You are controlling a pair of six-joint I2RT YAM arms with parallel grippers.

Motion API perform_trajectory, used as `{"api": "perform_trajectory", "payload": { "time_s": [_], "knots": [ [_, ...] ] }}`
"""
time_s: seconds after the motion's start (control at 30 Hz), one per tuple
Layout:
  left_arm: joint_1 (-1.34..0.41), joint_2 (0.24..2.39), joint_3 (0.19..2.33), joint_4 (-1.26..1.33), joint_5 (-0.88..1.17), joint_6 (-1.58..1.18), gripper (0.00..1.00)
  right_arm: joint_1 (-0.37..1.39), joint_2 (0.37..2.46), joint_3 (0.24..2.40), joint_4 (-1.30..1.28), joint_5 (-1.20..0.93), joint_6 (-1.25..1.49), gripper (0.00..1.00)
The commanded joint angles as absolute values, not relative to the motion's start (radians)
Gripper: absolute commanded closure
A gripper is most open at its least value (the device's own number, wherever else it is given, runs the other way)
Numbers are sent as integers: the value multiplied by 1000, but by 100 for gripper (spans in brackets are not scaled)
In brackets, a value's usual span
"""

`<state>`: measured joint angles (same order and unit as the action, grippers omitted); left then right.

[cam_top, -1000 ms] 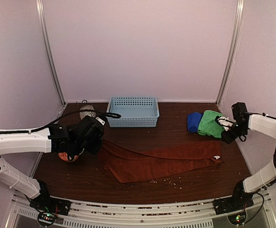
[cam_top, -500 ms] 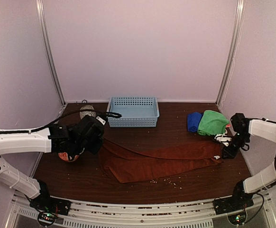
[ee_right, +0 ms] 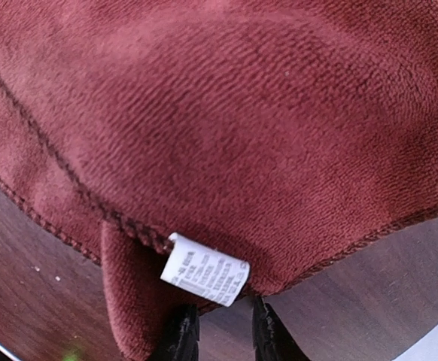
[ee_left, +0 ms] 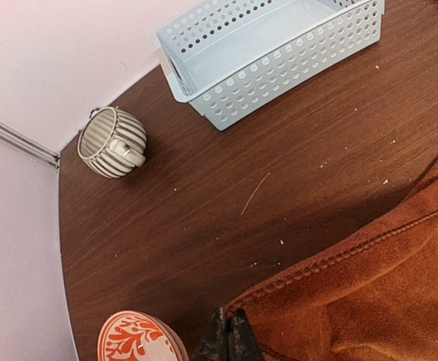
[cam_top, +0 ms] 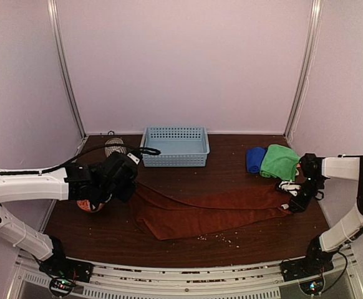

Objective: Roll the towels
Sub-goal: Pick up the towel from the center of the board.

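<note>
The rust-red towel stretches lengthwise between the arms. The left fingers are pinched shut on one corner. The right fingers, slightly parted, straddle the opposite corner without gripping it.

Rust-red towel: long, loosely folded strip lying between both grippers. Left corner pinched in left gripper. White-label corner flat at right gripper tips. Green towel and blue towel: compact bundles, touching, just beyond right gripper.

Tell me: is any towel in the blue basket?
No, the basket shows only its bare floor; the rust-red towel lies on the table before it.
</note>
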<state>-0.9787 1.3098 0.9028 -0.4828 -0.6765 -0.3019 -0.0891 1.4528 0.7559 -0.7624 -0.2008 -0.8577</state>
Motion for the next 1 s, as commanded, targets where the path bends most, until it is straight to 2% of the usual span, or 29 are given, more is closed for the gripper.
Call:
{"api": "perform_trajectory", "payload": {
  "time_s": [0.0, 0.4, 0.5, 0.7, 0.87, 0.97],
  "knots": [
    [-974, 1319, 893, -444, -676, -303, 100, -84, 1469, 752, -680, -201, -816, 76],
    [-974, 1310, 888, -449, -680, -307, 100, -85, 1475, 759, -564, -120, -722, 73],
    [-974, 1311, 889, -449, -680, -307, 100, -86, 1477, 758, -545, -97, -698, 69],
    [-974, 1313, 888, -448, -682, -308, 100, -86, 1489, 778, -624, -204, -731, 65],
    [-975, 1313, 884, -449, -681, -308, 100, -86, 1519, 803, -718, -320, -787, 68],
    [-973, 1313, 884, -448, -680, -308, 100, -86, 1518, 814, -730, -344, -786, 78]
  ]
}}
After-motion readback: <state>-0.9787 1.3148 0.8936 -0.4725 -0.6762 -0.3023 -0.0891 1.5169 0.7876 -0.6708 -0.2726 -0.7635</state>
